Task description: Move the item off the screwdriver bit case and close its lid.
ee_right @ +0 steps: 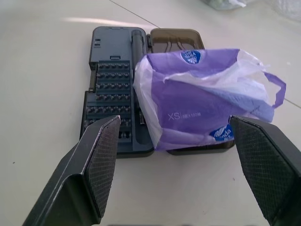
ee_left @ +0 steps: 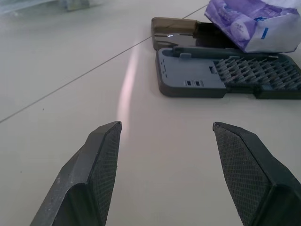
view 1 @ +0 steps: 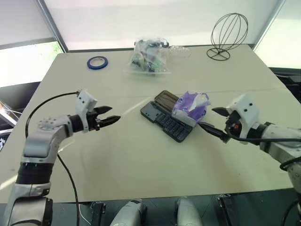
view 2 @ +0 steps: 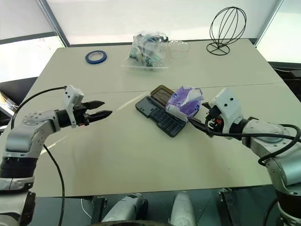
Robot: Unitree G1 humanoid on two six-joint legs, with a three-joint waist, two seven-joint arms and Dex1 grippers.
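Note:
The screwdriver bit case (view 1: 167,121) lies open at the middle of the table, its dark base showing rows of bits. Its smoky brown lid (view 1: 165,99) lies flat beside the base. The item, a wrinkly purple-and-white packet (view 1: 190,106), rests on the lid and overlaps the base's edge, hiding most of the lid. My left gripper (view 1: 115,113) hovers open to the left of the case, pointing at it, well apart. My right gripper (view 1: 206,117) is open just right of the packet; in the right wrist view the packet (ee_right: 202,99) sits ahead between the fingers, untouched.
At the far side of the table (view 1: 141,160) lie a blue tape roll (view 1: 97,62), a clear bag of mixed small parts (view 1: 149,57) and a black wire stand (view 1: 228,35). Bare tabletop stretches in front of the case toward the near edge.

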